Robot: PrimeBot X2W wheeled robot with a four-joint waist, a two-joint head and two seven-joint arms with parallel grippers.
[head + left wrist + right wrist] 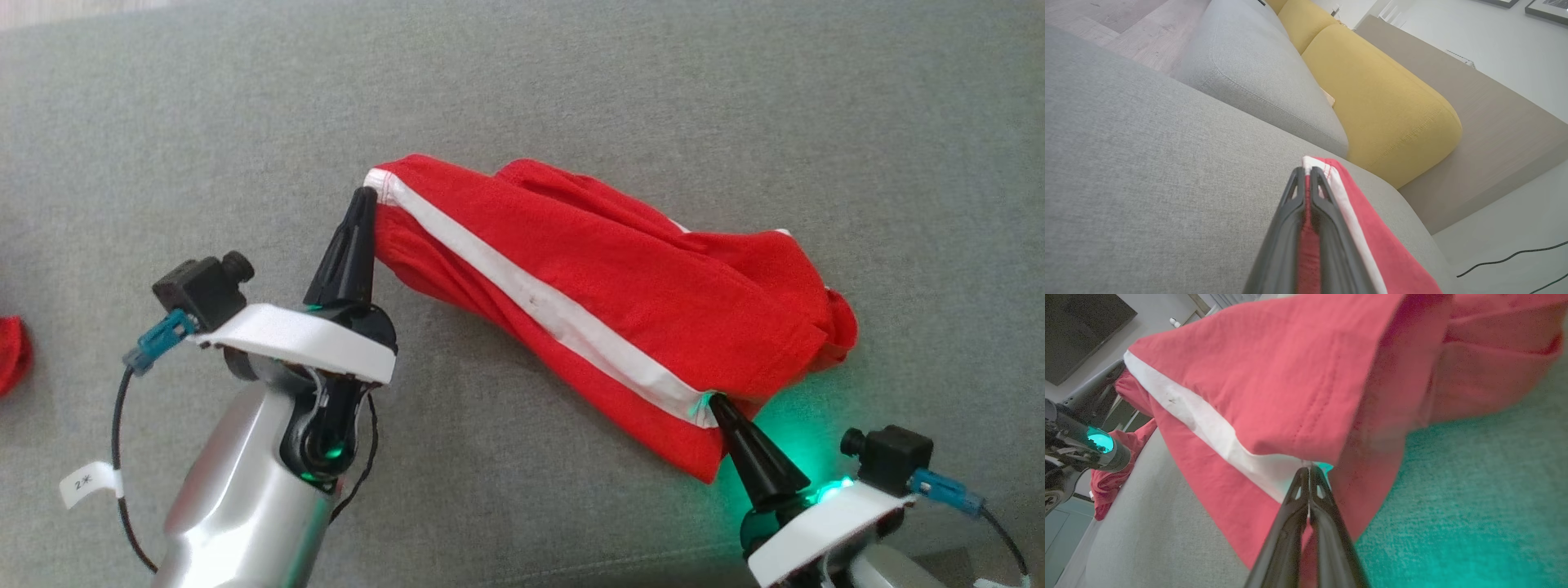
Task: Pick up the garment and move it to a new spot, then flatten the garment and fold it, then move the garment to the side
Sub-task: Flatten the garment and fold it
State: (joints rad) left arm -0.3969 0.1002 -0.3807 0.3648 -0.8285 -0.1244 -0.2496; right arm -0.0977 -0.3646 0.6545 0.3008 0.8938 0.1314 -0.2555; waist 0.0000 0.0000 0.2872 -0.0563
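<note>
Black and pressed tightly together, the fingers of the right gripper [718, 402] are pinching the near edge of the red garment [620, 286], just where its white stripe [522, 286] is ending; a green light on that wrist is glowing and tinting the grey sofa seat [571, 82] beside it; a little farther out and to the left, the left gripper [365, 196] is clamping the garment's other stripe end, and the left wrist view is showing red cloth squeezed between its two closed fingers, with the white hem peeking past their tips; the garment is stretching between the two grips along the stripe, with loose folds sagging below that line and toward the seat; its right-hand part is bunching into a rumpled heap that is lying on the cushion; whether the middle is hanging clear of the seat I cannot tell; off at the left edge of the head view, well apart from the garment, a second red cloth [12, 355] is sitting on the same seat; beyond, in the left wrist view, another grey seat cushion [1257, 69] is adjoining this one, a yellow back cushion [1380, 102] is leaning behind it, and a dark cable [1506, 257] is trailing across the pale wall.
</note>
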